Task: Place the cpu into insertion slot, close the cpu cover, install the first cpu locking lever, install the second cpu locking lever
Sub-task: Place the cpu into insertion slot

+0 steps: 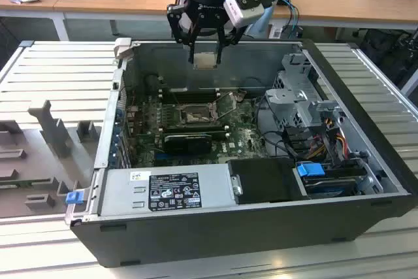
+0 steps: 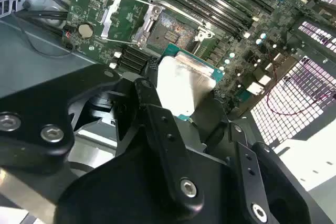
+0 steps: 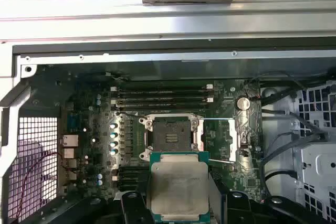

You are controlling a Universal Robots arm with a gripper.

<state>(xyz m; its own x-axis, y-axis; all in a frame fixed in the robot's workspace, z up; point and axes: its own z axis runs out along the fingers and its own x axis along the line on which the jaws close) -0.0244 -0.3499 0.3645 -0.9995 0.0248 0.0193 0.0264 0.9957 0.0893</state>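
The gripper [image 1: 206,55] has its jaws clamped on the cpu [image 3: 178,184], with one finger on each of two opposite edges. The chip is a flat square with a pale silvery-beige metal face, faintly mottled. It sits on a green carrier whose rim shows around the metal. It lies level between the fingers [image 3: 131,203], metal face turned up toward the first wrist camera.

Limits of view:
- In the first wrist view the chip's edge nearest the gripper body is cut off at the picture border. The chip also covers the strip of board [image 3: 89,145] directly beneath it.
- In the second wrist view the black gripper links hide much of the case floor.
- The fine contacts inside the slot [image 3: 168,137] are too small to make out.

Clearance:
- The slot lies below the jaws, just beyond the chip's far edge. It is uncovered and dark inside a silver rim.
- The cover [image 3: 233,139] is swung open off the slot, to one side of the jaws, toward the cables [image 3: 294,145]. You cannot tell whether it lies flat or tilted.
- The memory slots [image 3: 163,95] run past the slot, farther from the jaws.
- In the exterior view the jaws hang above the open case [image 1: 196,240], well apart from the board, and the opening is wide around them.
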